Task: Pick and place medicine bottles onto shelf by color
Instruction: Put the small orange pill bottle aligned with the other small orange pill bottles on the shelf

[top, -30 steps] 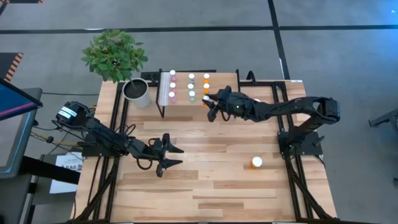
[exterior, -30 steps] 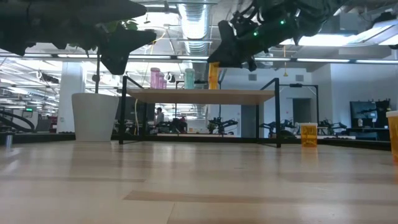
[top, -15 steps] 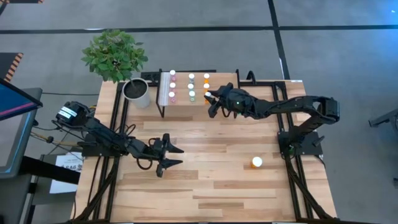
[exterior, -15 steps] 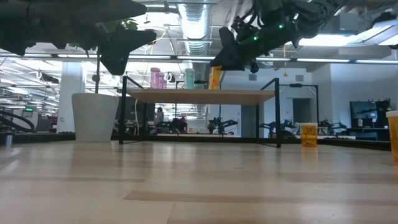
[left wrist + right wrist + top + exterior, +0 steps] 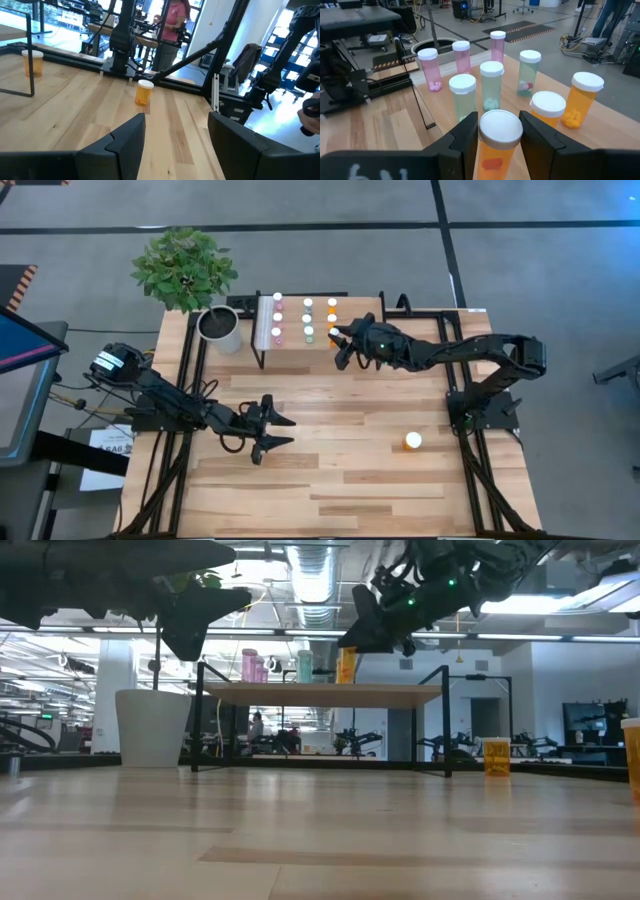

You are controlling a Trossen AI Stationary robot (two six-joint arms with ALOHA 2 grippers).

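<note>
medicine bottles mostly stand on the shelf in pink, teal and orange rows; you have two orange bottles left on the counter. your right gripper holds a white-capped orange bottle over the shelf edge; the left gripper waits with fingers apart, empty.

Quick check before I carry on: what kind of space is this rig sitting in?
Most likely an open robotics lab or workshop. Beyond the wooden table are exposed ceiling ducts, other workbenches with equipment, and a person standing at a bench.
</note>
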